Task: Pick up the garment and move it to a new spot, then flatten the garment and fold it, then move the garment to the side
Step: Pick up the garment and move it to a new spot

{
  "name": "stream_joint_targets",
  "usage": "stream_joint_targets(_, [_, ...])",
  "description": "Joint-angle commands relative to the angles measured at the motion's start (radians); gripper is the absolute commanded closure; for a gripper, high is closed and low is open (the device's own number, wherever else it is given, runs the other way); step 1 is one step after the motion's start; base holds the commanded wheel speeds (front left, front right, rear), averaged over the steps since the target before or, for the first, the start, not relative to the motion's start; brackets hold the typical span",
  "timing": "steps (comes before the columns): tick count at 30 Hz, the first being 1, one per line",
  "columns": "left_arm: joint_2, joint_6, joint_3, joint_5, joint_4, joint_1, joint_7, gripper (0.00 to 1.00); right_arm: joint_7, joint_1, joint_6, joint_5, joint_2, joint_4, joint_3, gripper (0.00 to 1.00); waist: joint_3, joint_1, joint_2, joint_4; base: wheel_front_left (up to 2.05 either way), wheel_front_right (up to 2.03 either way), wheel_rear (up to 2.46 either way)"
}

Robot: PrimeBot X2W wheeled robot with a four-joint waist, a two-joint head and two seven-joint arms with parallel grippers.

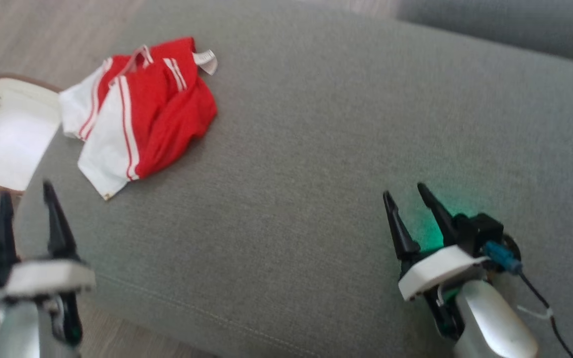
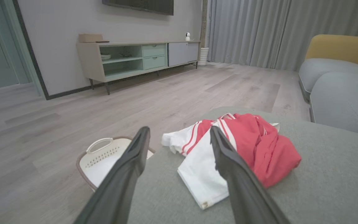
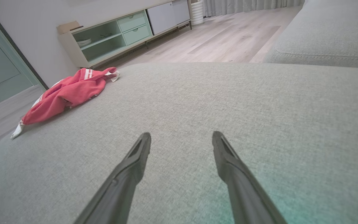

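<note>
A crumpled red and white garment [image 1: 137,114] lies near the far left corner of the grey cushion [image 1: 316,164]. From the left wrist it shows as a heap [image 2: 244,149] just beyond the fingertips, and from the right wrist it lies far off to the left [image 3: 67,93]. My left gripper [image 1: 25,191] hovers open at the cushion's left edge, short of the garment, with nothing between its fingers [image 2: 179,132]. My right gripper [image 1: 406,191] stands open and empty over the bare cushion at the lower right [image 3: 181,137].
A white laundry basket [image 1: 3,129] sits on the wooden floor just left of the cushion, also in the left wrist view [image 2: 104,155]. Another grey cushion [image 1: 505,25] lies at the far right. A low cabinet [image 2: 135,59] stands against the wall.
</note>
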Motion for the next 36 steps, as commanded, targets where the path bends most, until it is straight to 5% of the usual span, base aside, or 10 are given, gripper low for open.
stream_joint_targets(1, [0.045, -0.007, 0.021, 0.008, -0.006, -0.077, -0.005, 0.00, -0.011, -0.037, -0.001, -0.018, -0.001, -0.043, 0.021, 0.00, 0.058, -0.0002, 0.0000, -0.028, 0.00, 0.00, 0.00])
stream_joint_targets(10, [0.152, -0.028, -0.087, -0.033, 0.223, -0.352, 0.019, 0.00, -0.011, -0.096, -0.001, -0.033, -0.029, -0.121, 0.052, 0.00, 0.175, -0.0002, 0.0000, -0.098, 0.00, 0.00, 0.00])
stream_joint_targets(19, [0.251, -0.029, -0.217, -0.190, 0.427, -0.529, 0.112, 0.00, -0.002, -0.128, -0.001, -0.023, -0.079, -0.208, 0.082, 0.00, 0.268, -0.0002, 0.0000, -0.175, 0.00, 0.00, 0.00])
stream_joint_targets(27, [0.281, -0.029, -0.278, -0.289, 0.592, -0.592, 0.236, 0.00, 0.012, -0.150, -0.001, -0.016, -0.096, -0.261, 0.084, 0.00, 0.313, -0.0002, 0.0000, -0.230, 0.00, 0.00, 0.00])
stream_joint_targets(28, [0.283, -0.029, -0.283, -0.297, 0.604, -0.595, 0.244, 0.09, 0.011, -0.150, -0.001, -0.013, -0.096, -0.262, 0.080, 0.00, 0.314, -0.0002, 0.0000, -0.235, 0.00, 0.00, 0.00])
stream_joint_targets(29, [0.286, -0.029, -0.292, -0.302, 0.613, -0.598, 0.248, 0.62, 0.011, -0.150, -0.001, -0.011, -0.096, -0.262, 0.077, 0.00, 0.315, -0.0002, 0.0000, -0.239, 0.00, 0.00, 0.00])
stream_joint_targets(30, [0.290, -0.029, -0.298, -0.310, 0.620, -0.601, 0.247, 1.00, 0.010, -0.150, -0.001, -0.009, -0.095, -0.261, 0.075, 0.00, 0.315, -0.0002, 0.0000, -0.244, 0.00, 0.00, 0.00])
stream_joint_targets(36, [0.331, -0.029, -0.364, -0.343, 0.576, -0.627, 0.182, 1.00, 0.000, -0.153, -0.001, 0.009, -0.072, -0.236, 0.072, 0.00, 0.294, -0.0002, 0.0000, -0.282, 0.00, 0.00, 0.00])
